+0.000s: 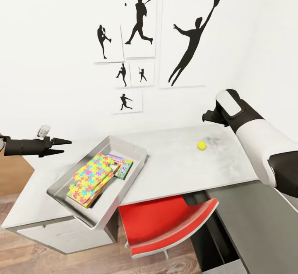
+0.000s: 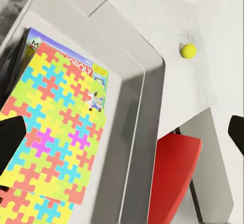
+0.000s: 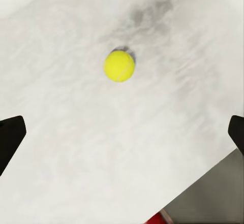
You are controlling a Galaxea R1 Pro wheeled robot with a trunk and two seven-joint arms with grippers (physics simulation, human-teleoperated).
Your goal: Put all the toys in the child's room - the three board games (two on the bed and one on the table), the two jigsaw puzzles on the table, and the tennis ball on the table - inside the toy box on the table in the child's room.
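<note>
Tennis ball mid-table, toy box overhanging edge

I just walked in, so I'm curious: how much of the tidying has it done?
The jigsaw puzzles and a board game already lie in the toy box. Both grippers are open and empty. The tennis ball sits on the table, with the right gripper above it. Other games aren't visible.

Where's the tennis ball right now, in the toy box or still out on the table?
Out. The tennis ball rests on the bare table, apart from the toy box, with the open right gripper above it.
</note>
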